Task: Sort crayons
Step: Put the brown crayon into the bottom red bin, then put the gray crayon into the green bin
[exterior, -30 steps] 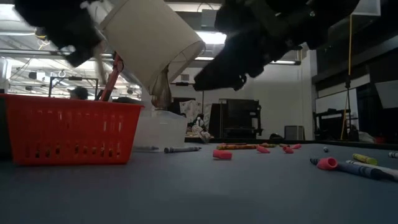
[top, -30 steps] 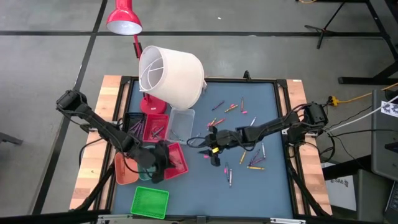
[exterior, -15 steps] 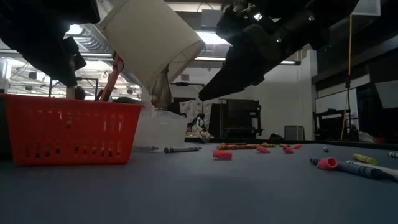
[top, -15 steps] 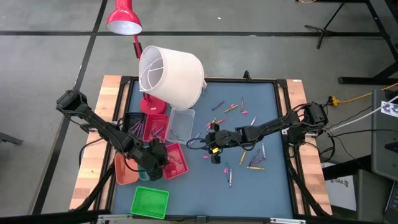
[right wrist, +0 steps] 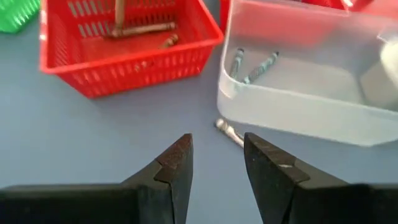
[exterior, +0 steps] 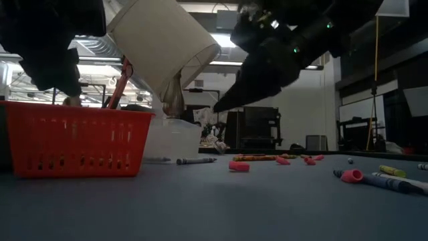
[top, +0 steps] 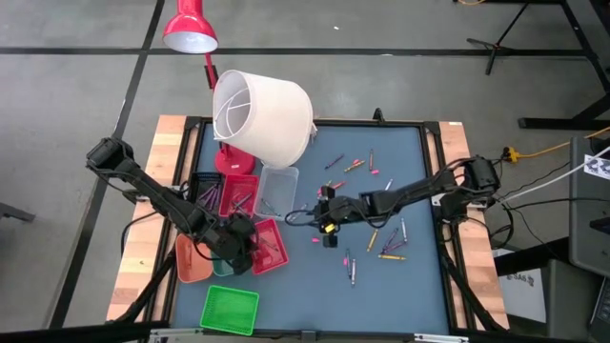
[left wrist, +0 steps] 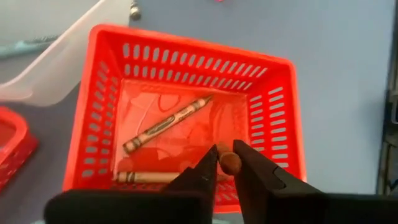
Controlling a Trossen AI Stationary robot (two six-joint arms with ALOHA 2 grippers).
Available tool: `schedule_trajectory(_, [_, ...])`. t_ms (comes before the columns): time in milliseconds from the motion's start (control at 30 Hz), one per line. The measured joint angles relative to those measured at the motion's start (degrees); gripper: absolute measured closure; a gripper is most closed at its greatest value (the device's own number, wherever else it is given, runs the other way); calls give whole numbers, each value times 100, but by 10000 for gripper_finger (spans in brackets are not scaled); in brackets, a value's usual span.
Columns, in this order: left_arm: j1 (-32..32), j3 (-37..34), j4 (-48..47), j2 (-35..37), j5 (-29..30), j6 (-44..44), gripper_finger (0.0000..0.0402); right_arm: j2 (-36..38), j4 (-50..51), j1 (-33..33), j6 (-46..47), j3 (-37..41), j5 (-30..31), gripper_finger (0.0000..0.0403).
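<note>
The left tool, fingers slightly apart, hangs over the red basket, a brown crayon between them. Two more crayons lie inside. The right tool, gaping and empty, hovers near a grey crayon beside the clear tray.

From my station the red basket reads as glossy moulded plastic with slotted walls, and the crayons lying in it wear matt paper wrappers. The clear tray beside it is smooth, frosted-looking plastic (light smears across its wall), while the table top is a matt blue-grey sheet edged with pale bare wood. The lampshade looks like off-white cloth with a soft finish, the red lamp head like shiny painted metal, and my left gripper fingers are dull black plastic.
</note>
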State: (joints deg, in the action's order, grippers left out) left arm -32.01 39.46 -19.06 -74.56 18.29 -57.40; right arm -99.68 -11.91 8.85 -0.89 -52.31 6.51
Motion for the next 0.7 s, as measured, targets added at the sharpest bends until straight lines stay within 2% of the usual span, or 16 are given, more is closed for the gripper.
schedule_trajectory(200, [0,0,-104,-2,32,-68,315,-187,-103,-266,-136,-2,-7,260])
schedule_trajectory(367, [-2,0,-91,-2,49,-98,305,-275,-209,-609,-420,-9,-65,260])
schedule_trajectory(567, [-2,0,-74,-2,58,-103,305,-566,-226,-1065,-547,-3,-1014,260])
schedule_trajectory(700, [-2,0,-58,-2,61,-103,305,-854,-454,-1202,-898,-1,-1172,260])
